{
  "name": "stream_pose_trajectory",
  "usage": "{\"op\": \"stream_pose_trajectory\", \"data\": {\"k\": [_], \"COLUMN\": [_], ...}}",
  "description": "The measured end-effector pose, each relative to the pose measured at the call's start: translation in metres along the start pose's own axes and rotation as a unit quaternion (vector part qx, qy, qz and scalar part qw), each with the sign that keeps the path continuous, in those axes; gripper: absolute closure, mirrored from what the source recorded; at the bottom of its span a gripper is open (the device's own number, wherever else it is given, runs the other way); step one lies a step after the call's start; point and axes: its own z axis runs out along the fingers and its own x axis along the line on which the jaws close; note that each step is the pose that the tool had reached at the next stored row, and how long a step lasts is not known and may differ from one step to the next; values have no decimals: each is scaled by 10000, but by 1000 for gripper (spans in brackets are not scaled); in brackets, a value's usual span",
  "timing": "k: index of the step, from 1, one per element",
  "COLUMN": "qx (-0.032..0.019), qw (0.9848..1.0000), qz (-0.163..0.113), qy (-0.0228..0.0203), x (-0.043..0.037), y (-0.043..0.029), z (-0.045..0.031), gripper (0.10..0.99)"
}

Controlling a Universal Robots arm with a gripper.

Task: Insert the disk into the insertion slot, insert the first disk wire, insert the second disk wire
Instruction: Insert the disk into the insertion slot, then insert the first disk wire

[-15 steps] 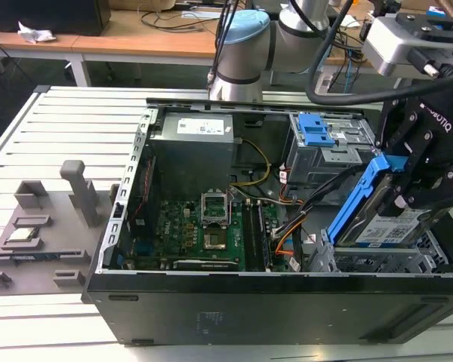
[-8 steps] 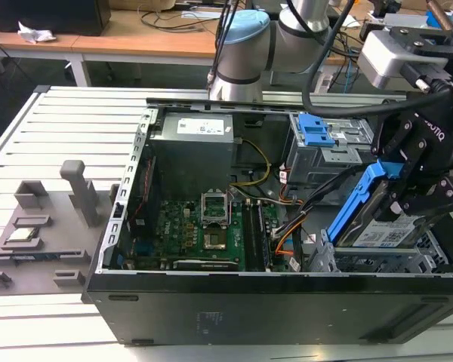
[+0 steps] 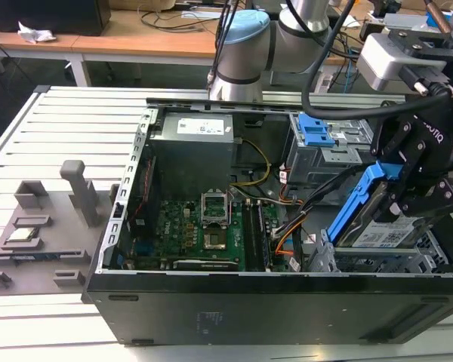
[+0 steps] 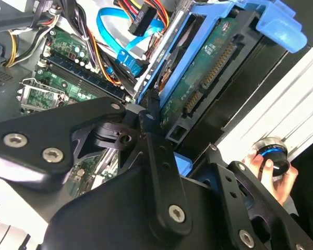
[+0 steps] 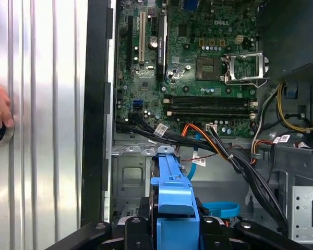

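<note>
Gripper (image 3: pixel 399 202) fingers clamped on disk (image 3: pixel 377 235), tilted over insertion slot (image 3: pixel 377 264); computer case (image 3: pixel 249 309) on ribbed metal desk (image 3: pixel 60 121); wooden workbench (image 3: pixel 136 41) behind.

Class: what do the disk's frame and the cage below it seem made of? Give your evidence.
The disk: its frame looks like moulded plastic, uniformly bright blue, slightly glossy. The insertion slot: probably bare sheet metal, silvery, with thin perforated walls.

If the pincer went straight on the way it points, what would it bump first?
Probably the insertion slot. The pincer points down toward that silver cage, and the disk it grips would touch there first. Depth is hard to judge.
</note>
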Motion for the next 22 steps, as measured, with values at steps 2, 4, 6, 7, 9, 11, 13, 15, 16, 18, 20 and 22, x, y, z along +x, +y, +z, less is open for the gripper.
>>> {"op": "stream_pose_trajectory", "data": {"k": [2,4,6,7,9,11,13,15,16,18,20,22], "qx": [-1,-1,-1,-1,-1,-1,-1,-1,-1,-1,-2,-20], "qw": [10000,10000,10000,10000,10000,10000,10000,10000,10000,10000,10000,10000], "qz": [1,1,1,1,1,1,1,1,1,1,1,2], "qy": [1,0,1,1,1,1,1,1,1,1,-1,11], "x": [0,0,0,0,0,0,0,0,0,0,0,-23], "y": [0,0,0,1,0,0,0,0,0,0,-33,-284], "z": [0,1,1,1,2,2,3,4,4,5,8,13], "gripper": [714,647,647,663,792,855,980,980,980,980,980,980]}}
